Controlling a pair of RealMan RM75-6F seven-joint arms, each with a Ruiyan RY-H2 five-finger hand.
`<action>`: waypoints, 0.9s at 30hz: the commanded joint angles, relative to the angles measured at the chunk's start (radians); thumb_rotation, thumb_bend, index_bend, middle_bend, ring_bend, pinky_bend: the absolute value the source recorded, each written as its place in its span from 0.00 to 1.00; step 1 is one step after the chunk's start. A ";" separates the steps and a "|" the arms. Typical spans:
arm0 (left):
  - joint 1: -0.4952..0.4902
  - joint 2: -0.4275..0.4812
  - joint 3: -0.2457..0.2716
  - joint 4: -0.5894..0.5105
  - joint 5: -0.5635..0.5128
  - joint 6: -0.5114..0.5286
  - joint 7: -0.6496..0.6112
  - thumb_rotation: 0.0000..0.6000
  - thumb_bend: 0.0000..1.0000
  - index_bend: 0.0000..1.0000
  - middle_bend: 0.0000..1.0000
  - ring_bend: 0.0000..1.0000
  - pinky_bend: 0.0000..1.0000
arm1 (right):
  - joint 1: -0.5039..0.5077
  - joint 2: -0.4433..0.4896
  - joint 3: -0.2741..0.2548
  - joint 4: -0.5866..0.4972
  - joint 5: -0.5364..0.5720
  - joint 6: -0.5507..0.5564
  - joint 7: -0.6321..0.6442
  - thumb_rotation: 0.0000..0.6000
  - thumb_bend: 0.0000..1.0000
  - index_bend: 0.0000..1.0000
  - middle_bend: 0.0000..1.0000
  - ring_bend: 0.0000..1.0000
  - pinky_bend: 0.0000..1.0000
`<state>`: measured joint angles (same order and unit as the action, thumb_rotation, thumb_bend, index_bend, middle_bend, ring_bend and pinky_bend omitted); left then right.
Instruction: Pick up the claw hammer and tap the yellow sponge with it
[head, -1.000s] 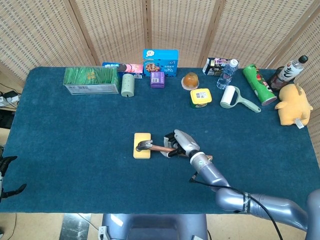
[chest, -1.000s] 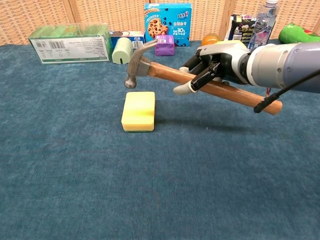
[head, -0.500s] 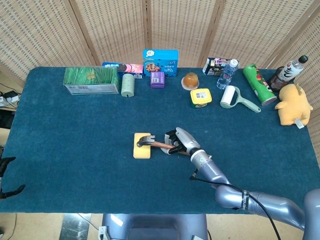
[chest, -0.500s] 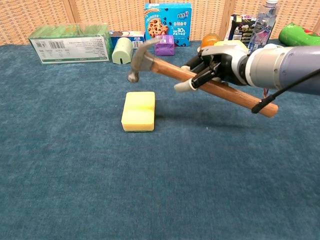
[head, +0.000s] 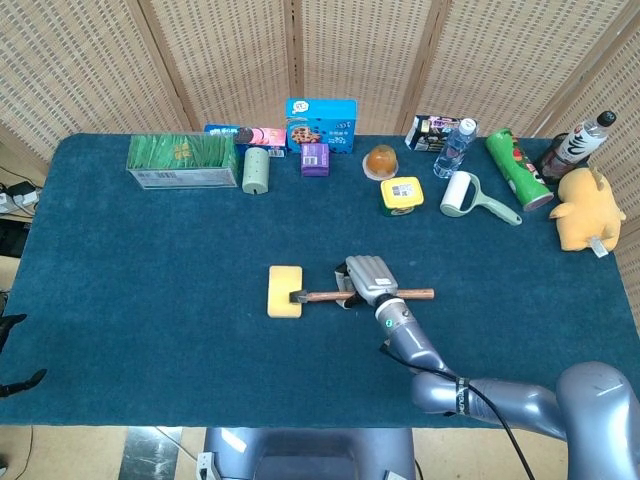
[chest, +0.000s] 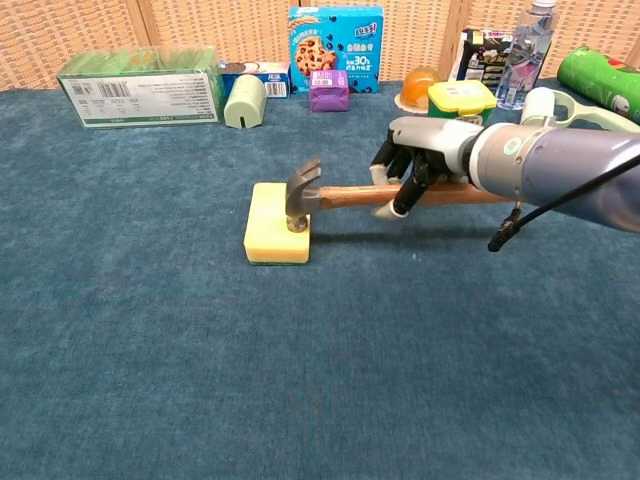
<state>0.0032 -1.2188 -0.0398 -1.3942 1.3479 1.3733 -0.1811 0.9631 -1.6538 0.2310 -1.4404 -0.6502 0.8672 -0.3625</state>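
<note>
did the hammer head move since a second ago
Yes. The claw hammer head came down from above the yellow sponge and now rests on its top right edge, held by the right hand.

Rear edge of table (head: 150, 300): green box (head: 182, 160), cookie box (head: 321, 124), lint roller (head: 462, 194), yellow plush toy (head: 585, 211).

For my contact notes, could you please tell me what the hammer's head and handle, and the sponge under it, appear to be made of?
Claw hammer, held by the right hand: the head looks like dull grey metal with a faint sheen; the handle looks like wood, an even reddish-brown, probably varnished. Yellow sponge: apparently soft foam, matte pale yellow with rounded edges; pores are too small to see.
</note>
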 joint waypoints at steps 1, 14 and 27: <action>0.000 -0.001 0.000 0.004 0.000 -0.002 -0.002 1.00 0.20 0.15 0.16 0.08 0.09 | 0.039 -0.026 -0.029 0.003 0.074 0.062 -0.117 1.00 0.39 0.89 1.00 1.00 1.00; -0.001 -0.006 0.004 0.016 0.014 -0.001 -0.022 1.00 0.20 0.15 0.16 0.08 0.09 | -0.035 0.126 0.087 -0.217 0.086 0.075 0.023 1.00 0.40 0.89 1.00 1.00 1.00; -0.005 0.000 0.008 -0.018 0.027 0.006 0.013 1.00 0.20 0.15 0.16 0.08 0.09 | -0.125 0.163 0.029 -0.154 -0.032 0.056 0.140 1.00 0.40 0.89 1.00 1.00 1.00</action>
<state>-0.0018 -1.2192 -0.0322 -1.4095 1.3742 1.3783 -0.1707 0.8510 -1.4876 0.2748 -1.6194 -0.6588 0.9313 -0.2378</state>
